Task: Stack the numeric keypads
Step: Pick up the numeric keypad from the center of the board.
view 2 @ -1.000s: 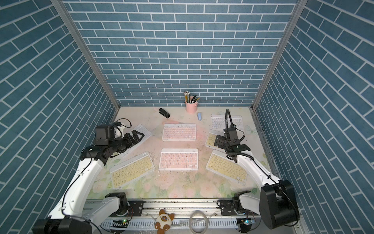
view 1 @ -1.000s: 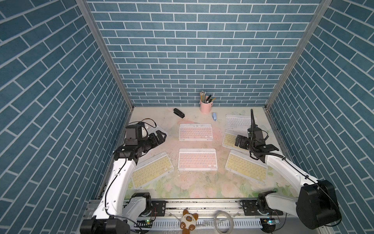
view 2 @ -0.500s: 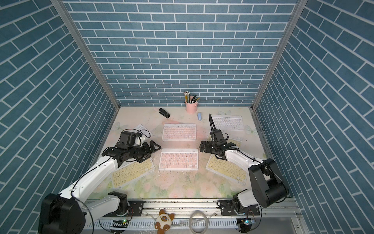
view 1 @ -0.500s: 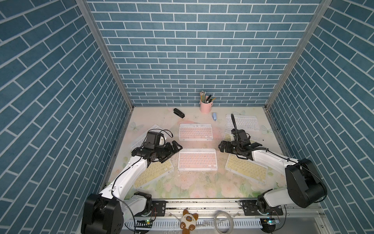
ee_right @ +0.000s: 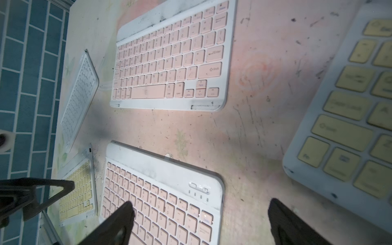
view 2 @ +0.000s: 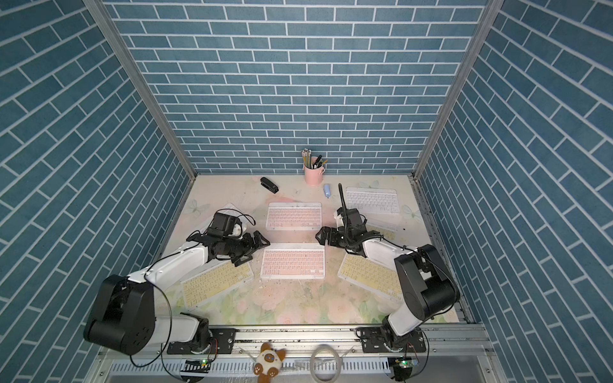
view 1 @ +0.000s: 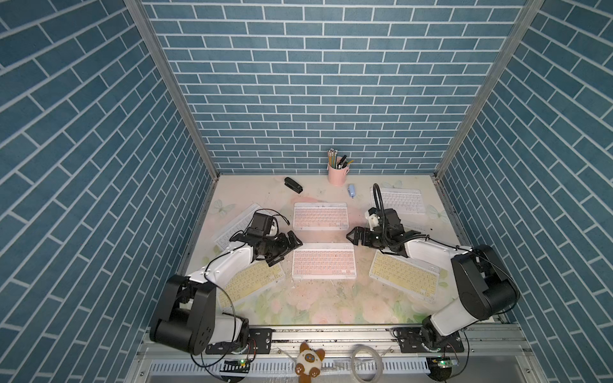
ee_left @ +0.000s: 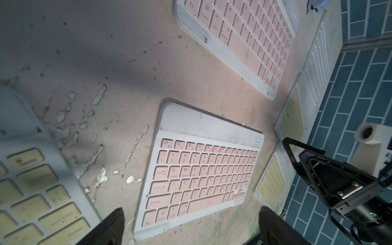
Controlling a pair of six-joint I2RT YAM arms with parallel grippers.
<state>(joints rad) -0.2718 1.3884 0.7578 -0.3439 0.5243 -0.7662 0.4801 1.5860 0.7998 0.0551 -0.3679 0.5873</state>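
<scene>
The left hand (view 1: 291, 248) has its fingers (ee_left: 112, 224) spread apart and holds nothing. It hovers just beside the left end of the nearer flat pink-keyed, white-framed keypad (view 1: 323, 263). The right hand (view 1: 351, 237), also wide apart and empty, hangs by that keypad's far right corner. A second pink keypad (view 1: 320, 215) lies behind it, apart. A pale-yellow-keyed keypad (view 1: 252, 283) lies to its left and another yellow keypad (view 1: 404, 280) to its right. A white-keyed keypad (view 1: 401, 200) sits at the far right, and another white keypad (view 1: 232, 225) lies partly under the left arm (view 1: 229, 265). Each lies flat on the floral desk (view 1: 315, 308).
</scene>
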